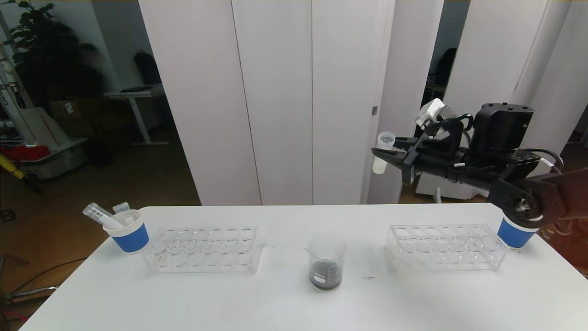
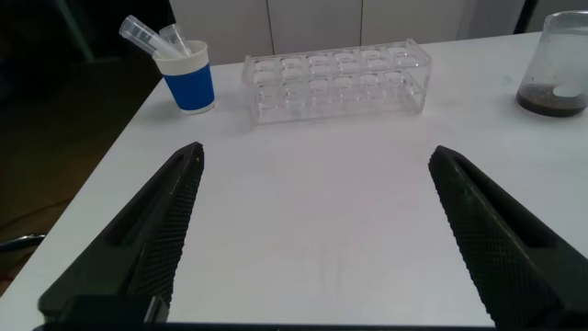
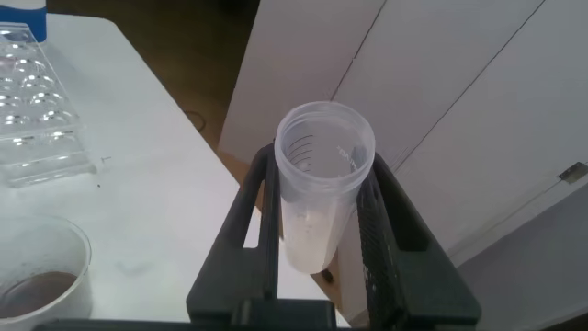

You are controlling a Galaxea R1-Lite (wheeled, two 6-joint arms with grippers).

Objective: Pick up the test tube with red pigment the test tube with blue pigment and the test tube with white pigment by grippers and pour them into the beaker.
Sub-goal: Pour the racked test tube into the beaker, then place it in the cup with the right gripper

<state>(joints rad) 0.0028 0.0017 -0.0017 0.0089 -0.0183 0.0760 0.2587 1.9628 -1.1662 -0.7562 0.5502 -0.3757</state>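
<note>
My right gripper [image 1: 383, 155] hangs high above the table's far right side, shut on the test tube with white pigment [image 1: 385, 139]. In the right wrist view the tube [image 3: 322, 184] stands upright between the fingers [image 3: 378, 211], mouth open, with cream-white liquid at its bottom. The beaker [image 1: 326, 262] stands at the table's middle, below and to the left of that gripper, with dark liquid in it. My left gripper [image 2: 317, 154] is open over bare table, with nothing between its fingers. The test tubes with red and blue pigment are out of view.
A clear rack [image 1: 202, 250] sits left of the beaker and another rack [image 1: 443, 246] right of it. A blue-sleeved paper cup [image 1: 131, 235] at the left holds two clear tubes [image 1: 98, 214]. A second cup [image 1: 514, 232] stands at the right, under my arm.
</note>
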